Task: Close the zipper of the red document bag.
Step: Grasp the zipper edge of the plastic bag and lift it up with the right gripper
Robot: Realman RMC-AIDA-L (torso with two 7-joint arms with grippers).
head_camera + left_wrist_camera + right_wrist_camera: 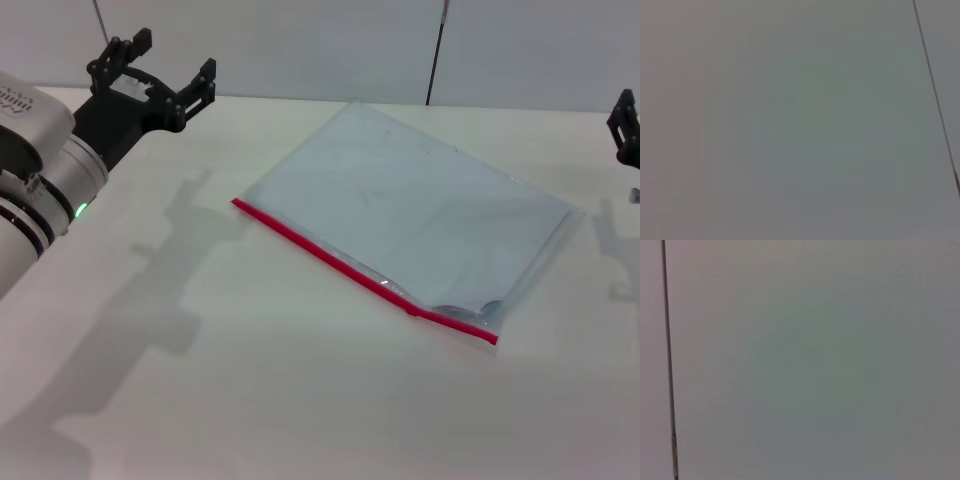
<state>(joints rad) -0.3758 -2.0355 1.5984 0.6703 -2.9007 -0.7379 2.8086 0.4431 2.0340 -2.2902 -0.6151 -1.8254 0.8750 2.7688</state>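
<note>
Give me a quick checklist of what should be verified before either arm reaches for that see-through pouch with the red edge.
1. Translucent bluish-clear plastic document bag lies flat on the white table: ok.
2. Thin red zipper strip fully in view along the near edge: ok.
3. Slider position: small bump near the right end, cannot tell.
4. Left gripper raised off the table left of the bag, jaws open: ok.
5. Right gripper at the frame's right edge, jaws: cannot tell.
6. Wrist views show only blank wall: not ok.

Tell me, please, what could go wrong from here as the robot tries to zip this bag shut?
The translucent document bag lies loose and flat on the table, so pulling the zipper may drag the whole pouch. Its slider looks tiny, easy to miss or pinch badly. Both the left gripper and right gripper hang far off.
</note>
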